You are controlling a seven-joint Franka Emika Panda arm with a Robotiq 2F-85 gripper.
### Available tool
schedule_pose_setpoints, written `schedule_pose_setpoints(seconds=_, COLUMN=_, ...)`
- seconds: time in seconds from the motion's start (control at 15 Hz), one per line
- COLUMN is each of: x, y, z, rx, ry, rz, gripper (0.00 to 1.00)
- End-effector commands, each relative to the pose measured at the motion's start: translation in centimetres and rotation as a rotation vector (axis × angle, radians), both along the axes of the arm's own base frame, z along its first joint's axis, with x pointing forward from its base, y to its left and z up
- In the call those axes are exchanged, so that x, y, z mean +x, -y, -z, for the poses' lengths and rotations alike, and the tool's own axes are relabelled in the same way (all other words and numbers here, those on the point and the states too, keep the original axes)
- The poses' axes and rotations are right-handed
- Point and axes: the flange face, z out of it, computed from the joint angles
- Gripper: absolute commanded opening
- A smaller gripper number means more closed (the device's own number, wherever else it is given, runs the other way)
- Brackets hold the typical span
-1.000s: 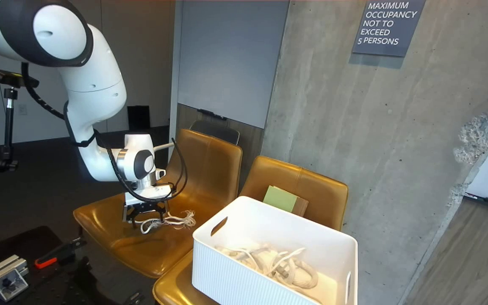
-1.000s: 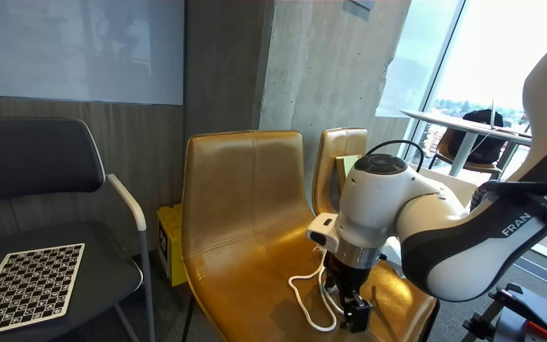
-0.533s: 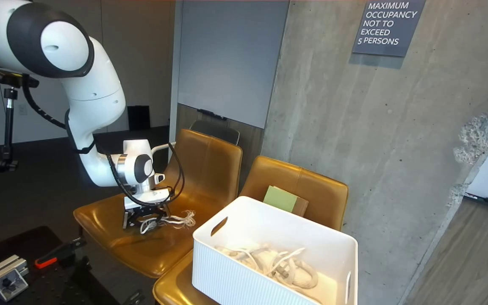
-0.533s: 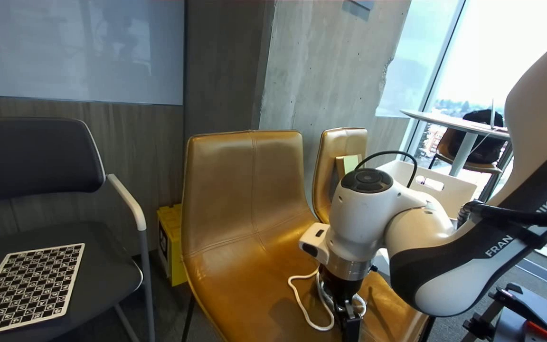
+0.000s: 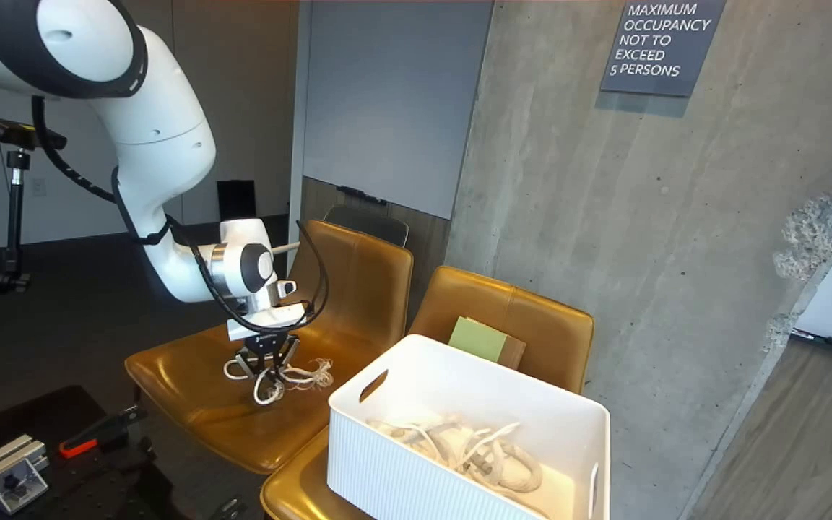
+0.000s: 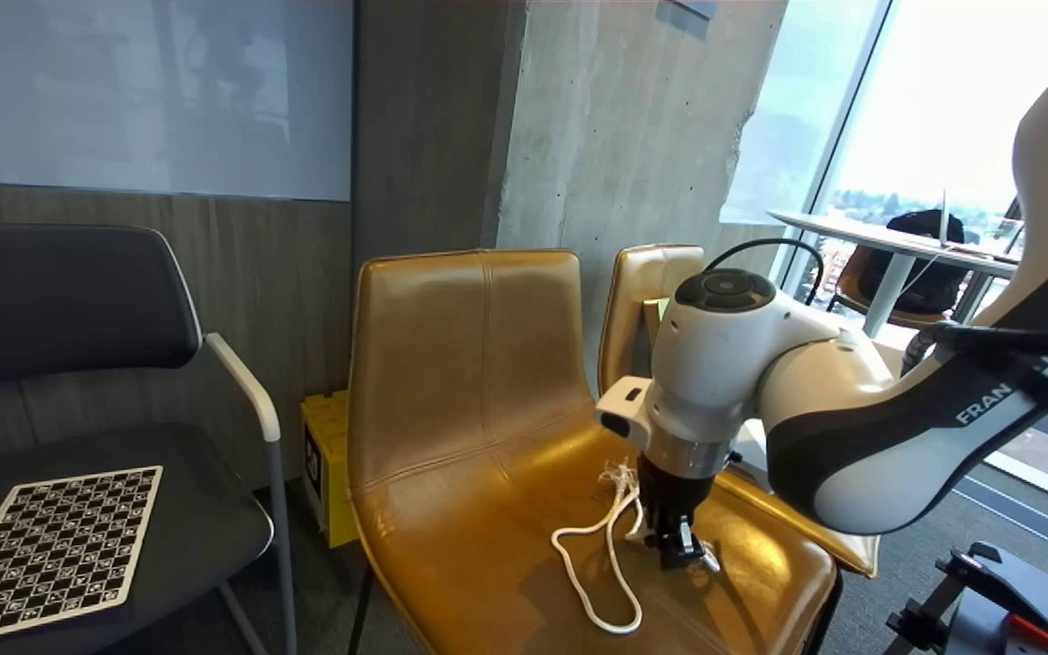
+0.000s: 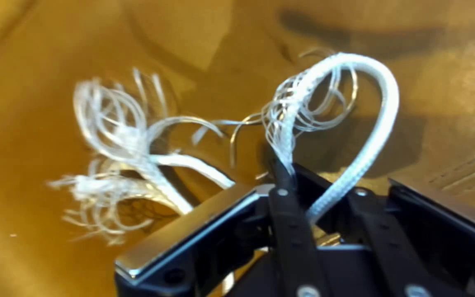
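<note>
White rope (image 7: 387,117) rises in a loop from between the fingers of the gripper (image 6: 677,546), which look pressed together with the cord pinched in their grasp. Just beside the gripper, frayed ends (image 7: 132,142) spread loose in the wrist view; whether every strand belongs to one length cannot be told. Short lengths poke out on either side of the tips, low over the seat of a tan chair (image 6: 460,518), and a long bend (image 6: 616,629) lies flat on the leather in an exterior view. Judging by how things lie, taking hold appears done, but the rope is not yet lifted clear: it hangs close to the leather and the long bend rests there, so getting it all up off the seat is the part that seems left. Beyond, on a second tan chair (image 5: 553,339), stands a white bin (image 5: 380,466) with pale cords (image 5: 518,471) lying inside; the gripped rope is well apart from them, outside the walls. Behind the bin, a green and brown item (image 5: 481,339) leans against that chair's back. Farther off are a concrete wall (image 5: 604,217) and, mounted on it, a dark sign (image 5: 665,47) limiting occupancy to five.
</note>
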Motion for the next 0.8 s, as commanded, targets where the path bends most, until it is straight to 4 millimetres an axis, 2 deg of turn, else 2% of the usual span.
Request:
schedule_pose_setpoints(seconds=0.0, x=0.0, y=3.2, z=-8.4, rx=-0.072, ry=0.054, rz=0.022, gripper=0.00)
schedule_pose_setpoints(seconds=0.4, x=2.4, y=8.3, z=-23.6, rx=-0.141, ry=0.220, rz=0.072, gripper=0.01)
schedule_pose_setpoints(seconds=0.73, x=3.1, y=13.7, z=-37.2, rx=-0.134, ry=0.369, rz=0.134, gripper=0.01)
